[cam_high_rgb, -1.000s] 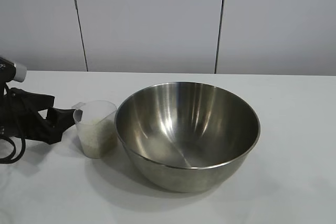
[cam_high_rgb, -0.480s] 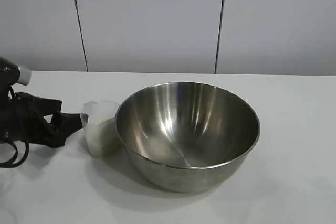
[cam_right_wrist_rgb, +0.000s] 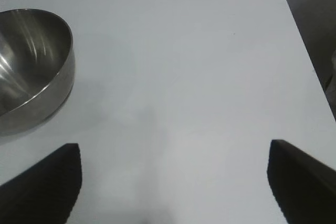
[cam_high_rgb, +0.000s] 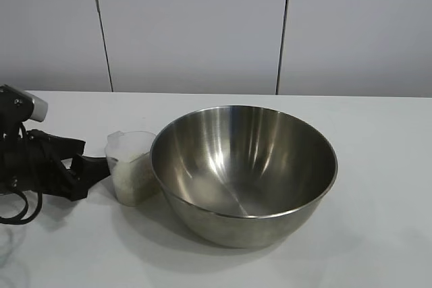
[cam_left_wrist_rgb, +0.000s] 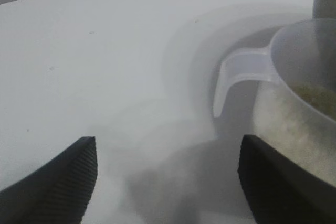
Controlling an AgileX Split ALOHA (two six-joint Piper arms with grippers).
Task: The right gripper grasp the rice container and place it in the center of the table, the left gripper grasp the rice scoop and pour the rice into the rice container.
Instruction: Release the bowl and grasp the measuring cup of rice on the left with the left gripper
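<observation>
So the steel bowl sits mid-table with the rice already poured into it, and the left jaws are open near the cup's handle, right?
Not quite: the steel bowl is empty in the exterior view. The rice is in the measuring cup beside it. The rest holds: the bowl sits mid-table, and the left wrist view shows the left gripper with jaws open near the cup's handle.

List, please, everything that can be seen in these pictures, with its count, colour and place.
rice container: one, shiny steel, mid-table, nothing visible inside.
rice scoop: one, clear plastic, standing upright against the rice container's left side.
rice: one portion, white, inside the rice scoop.
table: one, white, under everything.
wall panels: grey-white, behind the table.
left gripper: one, black, open, low at the table's left, fingertips at the rice scoop.
right gripper: one, black, open, above bare table to the rice container's right.
</observation>
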